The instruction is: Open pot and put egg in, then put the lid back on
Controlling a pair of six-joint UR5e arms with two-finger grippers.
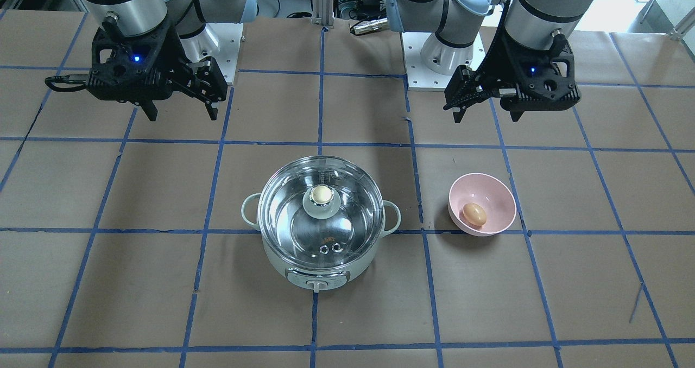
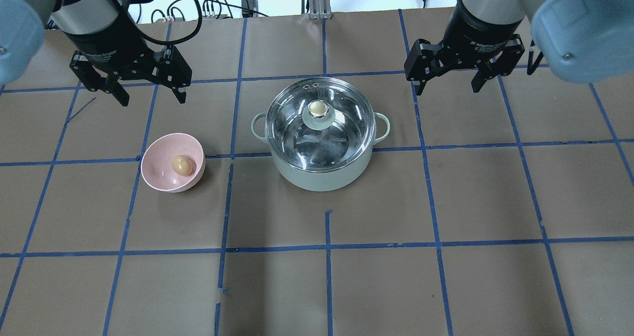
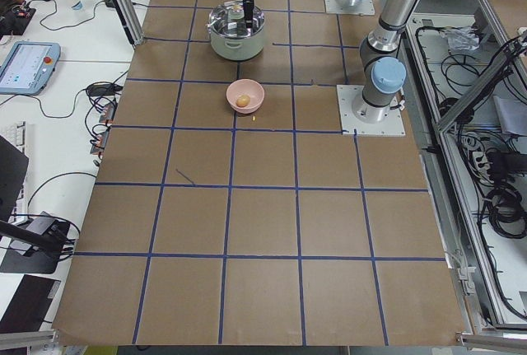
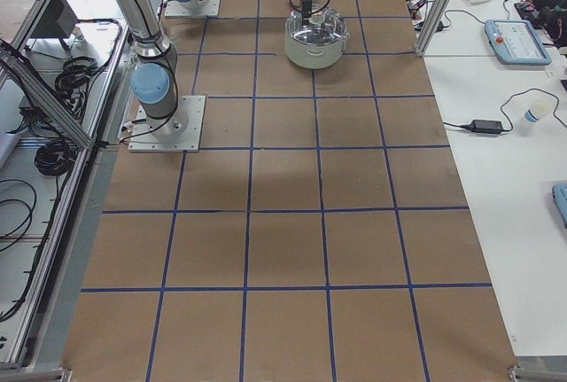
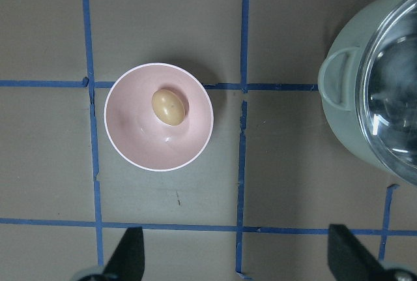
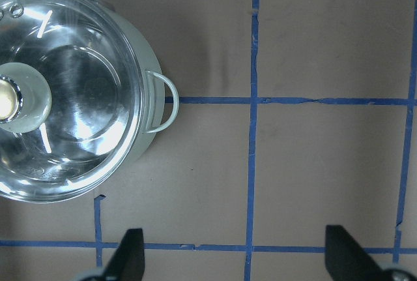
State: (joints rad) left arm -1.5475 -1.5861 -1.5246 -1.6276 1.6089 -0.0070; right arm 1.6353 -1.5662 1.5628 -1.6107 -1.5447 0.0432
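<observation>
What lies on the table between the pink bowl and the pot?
Nothing: only bare table paper crossed by blue tape lines separates the pink bowl from the pot, seen in the overhead exterior view.

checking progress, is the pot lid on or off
On. The lid sits flat over the pot; the egg lies in the pink bowl.

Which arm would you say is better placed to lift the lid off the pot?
Right. The right gripper, open, hangs nearer the lid; the left gripper hangs over by the egg, which suits it better.
</observation>
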